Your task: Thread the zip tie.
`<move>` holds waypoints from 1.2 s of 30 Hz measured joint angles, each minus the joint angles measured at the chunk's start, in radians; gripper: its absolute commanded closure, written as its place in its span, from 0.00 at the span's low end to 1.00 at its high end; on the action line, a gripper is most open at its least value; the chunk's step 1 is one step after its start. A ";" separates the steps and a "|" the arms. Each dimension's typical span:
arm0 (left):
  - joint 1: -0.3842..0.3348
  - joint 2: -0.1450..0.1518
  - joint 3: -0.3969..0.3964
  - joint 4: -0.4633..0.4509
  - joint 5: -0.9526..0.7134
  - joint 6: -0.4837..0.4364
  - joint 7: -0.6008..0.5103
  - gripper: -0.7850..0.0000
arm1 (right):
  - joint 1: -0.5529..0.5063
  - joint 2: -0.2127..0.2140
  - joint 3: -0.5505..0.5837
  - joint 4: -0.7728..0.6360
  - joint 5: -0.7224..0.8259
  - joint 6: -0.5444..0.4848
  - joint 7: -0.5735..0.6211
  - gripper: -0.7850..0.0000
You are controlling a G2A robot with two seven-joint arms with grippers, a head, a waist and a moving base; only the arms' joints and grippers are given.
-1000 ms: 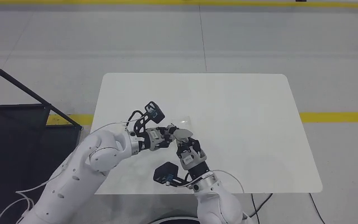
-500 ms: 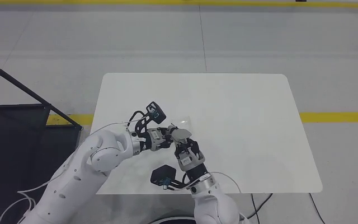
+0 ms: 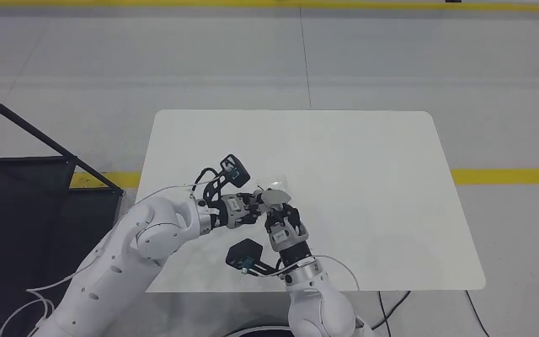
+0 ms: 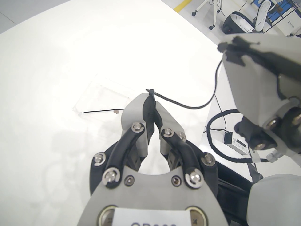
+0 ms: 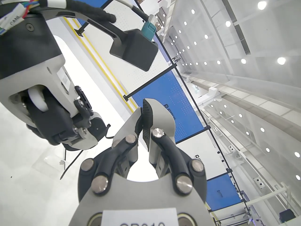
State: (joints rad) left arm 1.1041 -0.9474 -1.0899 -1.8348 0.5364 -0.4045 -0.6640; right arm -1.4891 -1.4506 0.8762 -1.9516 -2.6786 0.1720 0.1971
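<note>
A black zip tie (image 4: 188, 106) hangs in the air between my two grippers, high over the white table (image 3: 379, 168). My left gripper (image 4: 150, 102) is shut on its head end, and the small head sticks out just past the fingertips. From there the strap sags and curves up to my right gripper (image 4: 227, 48), which is shut on the tail end. In the top view the left gripper (image 3: 255, 203) and right gripper (image 3: 275, 199) nearly touch near the table's front left. In the right wrist view the right gripper (image 5: 144, 112) has its pads pressed together, beside the left gripper (image 5: 94, 124).
A clear shallow tray (image 4: 94, 90) lies on the table just beyond the grippers, with a second black zip tie (image 4: 101, 111) at its near edge. The table's front edge runs close under the right arm; cables and a small box lie on the floor past it.
The right arm's wrist has shifted a little to the left and its gripper has edged slightly. Both grippers keep their hold, and the left arm has stayed nearly still.
</note>
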 measured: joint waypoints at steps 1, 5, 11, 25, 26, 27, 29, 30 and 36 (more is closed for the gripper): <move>0.001 0.000 -0.001 0.000 0.000 0.000 -0.001 1.00 | -0.002 -0.001 0.000 0.000 -0.002 0.007 0.002 1.00; 0.004 -0.001 -0.004 -0.002 -0.002 -0.001 -0.003 1.00 | -0.008 -0.003 0.001 0.000 -0.010 0.038 0.007 1.00; 0.007 -0.003 -0.007 -0.005 -0.001 -0.002 -0.007 1.00 | -0.012 -0.006 0.001 0.004 -0.017 0.054 0.009 1.00; 0.009 -0.007 -0.015 -0.001 -0.023 -0.018 -0.017 1.00 | -0.006 -0.012 -0.001 0.013 -0.041 0.009 0.025 1.00; 0.009 -0.007 -0.015 -0.001 -0.023 -0.020 -0.018 1.00 | -0.005 -0.013 -0.001 0.014 -0.042 0.008 0.027 1.00; 0.010 -0.007 -0.016 -0.001 -0.024 -0.021 -0.020 1.00 | -0.004 -0.013 -0.001 0.015 -0.043 0.008 0.030 1.00; 0.010 -0.007 -0.017 -0.002 -0.027 -0.025 -0.023 1.00 | -0.002 -0.015 -0.002 0.018 -0.046 0.007 0.036 1.00; 0.011 -0.007 -0.018 -0.002 -0.028 -0.027 -0.024 1.00 | -0.001 -0.016 -0.002 0.018 -0.047 0.007 0.039 1.00; 0.013 -0.008 -0.021 -0.006 -0.033 -0.030 -0.036 1.00 | 0.001 -0.020 -0.002 0.021 -0.052 0.012 0.052 1.00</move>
State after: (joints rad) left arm 1.1169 -0.9552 -1.1105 -1.8413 0.5038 -0.4348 -0.6997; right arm -1.4883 -1.4704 0.8741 -1.9306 -2.7309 0.1835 0.2489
